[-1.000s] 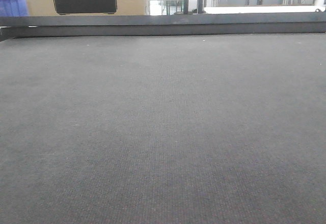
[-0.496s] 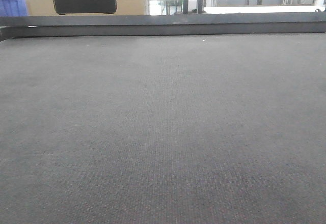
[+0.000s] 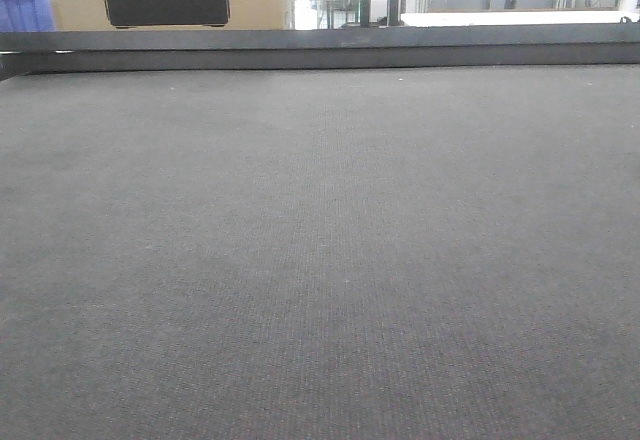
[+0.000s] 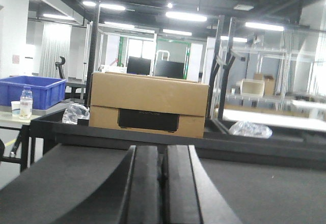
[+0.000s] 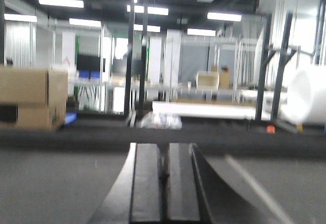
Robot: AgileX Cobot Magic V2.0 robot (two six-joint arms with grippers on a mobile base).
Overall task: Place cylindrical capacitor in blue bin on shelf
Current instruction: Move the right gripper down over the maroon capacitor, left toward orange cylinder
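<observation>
No cylindrical capacitor shows in any view. A blue bin [image 3: 20, 8] stands beyond the table's far left corner; it also shows in the left wrist view [image 4: 33, 90] on a side table. The steel shelf is not clearly in view. My left gripper [image 4: 162, 150] lies low over the dark grey table mat [image 3: 320, 260], its jaws together with nothing seen between them. My right gripper [image 5: 163, 150] is also low over the mat, jaws together, in a blurred view. Neither gripper shows in the front view.
A raised black rim [image 3: 320, 48] runs along the table's far edge. Behind it sits a cardboard box [image 4: 147, 104] with a black panel. Clear plastic bags [image 4: 247, 129] lie near the rim. A small bottle [image 4: 25, 102] stands by the blue bin. A white roll [image 5: 305, 94] is at far right.
The front view has shifted very slightly; nothing on the mat has changed.
</observation>
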